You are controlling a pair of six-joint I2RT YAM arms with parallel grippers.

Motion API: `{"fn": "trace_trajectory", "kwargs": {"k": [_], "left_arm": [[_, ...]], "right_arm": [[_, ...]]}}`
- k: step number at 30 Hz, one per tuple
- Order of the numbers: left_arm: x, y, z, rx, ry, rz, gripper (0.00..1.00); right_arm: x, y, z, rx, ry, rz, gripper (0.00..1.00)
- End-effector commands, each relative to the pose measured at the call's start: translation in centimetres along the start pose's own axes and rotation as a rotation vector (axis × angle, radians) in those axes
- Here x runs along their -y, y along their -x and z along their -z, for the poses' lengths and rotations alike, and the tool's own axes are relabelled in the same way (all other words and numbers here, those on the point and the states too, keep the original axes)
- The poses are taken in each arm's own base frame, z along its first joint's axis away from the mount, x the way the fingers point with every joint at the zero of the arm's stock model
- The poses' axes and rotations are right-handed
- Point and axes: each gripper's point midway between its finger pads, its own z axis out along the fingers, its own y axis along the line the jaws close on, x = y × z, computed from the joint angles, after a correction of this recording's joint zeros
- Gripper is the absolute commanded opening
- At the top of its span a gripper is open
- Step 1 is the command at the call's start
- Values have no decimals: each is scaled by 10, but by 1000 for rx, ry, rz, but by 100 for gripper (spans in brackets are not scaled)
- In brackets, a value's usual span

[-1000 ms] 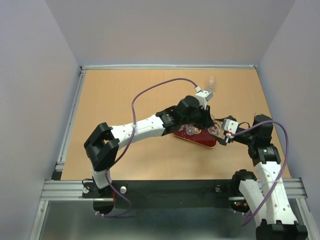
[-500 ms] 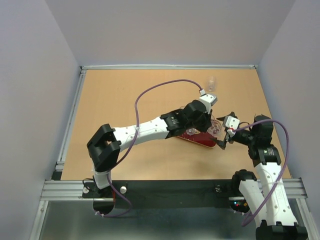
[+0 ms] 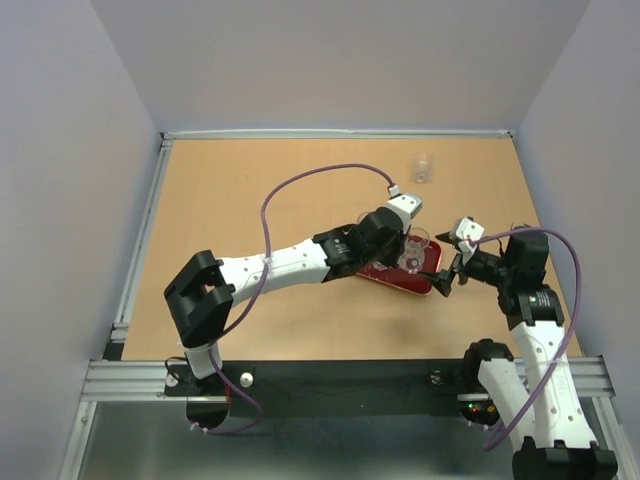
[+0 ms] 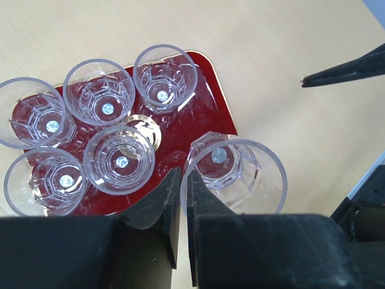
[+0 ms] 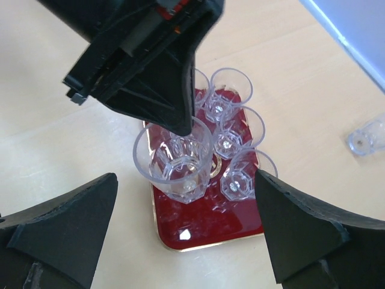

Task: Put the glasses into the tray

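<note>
Light, slick, prob brittle glass (image 4: 234,171) is pinched at the rim wall by the left gripper (image 4: 183,192) over the tray (image 4: 207,114) edge; right gripper (image 5: 186,180) is held wide apart, empty.

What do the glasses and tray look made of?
The glasses are clear, colourless, faceted, glossy: glass or hard plastic, can't tell; the tray shows through them. That tray is dark red, shiny, gold-edged: lacquered or plastic, with highlights on its smooth floor.
</note>
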Motion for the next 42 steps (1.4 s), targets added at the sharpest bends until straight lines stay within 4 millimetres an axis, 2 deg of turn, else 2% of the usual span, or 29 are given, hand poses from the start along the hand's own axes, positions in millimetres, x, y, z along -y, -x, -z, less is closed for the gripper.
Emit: {"fn": "trace_trajectory", "kwargs": {"k": [1,3,11,17,22,42], "left_arm": [[4,24,15,82,-5,-37,0],[3,22,12,78,4,-48,0],[1,11,-6,48,12,-85,0],[4,6,-18,31,9,-106,0],[3,2,-28,19,18,-120,0],[-4,-12,-57,-13,68,-144,0]], "right_arm": [[17,13,4,-21,-90,-91,100],[25,14,5,-36,-133,-162,100],[30,36,10,-1,-182,-301,100],[37,35,12,-8,-232,-355,100],[50,27,16,-33,-328,-416,100],[46,24,19,-22,-351,-426,100]]}}
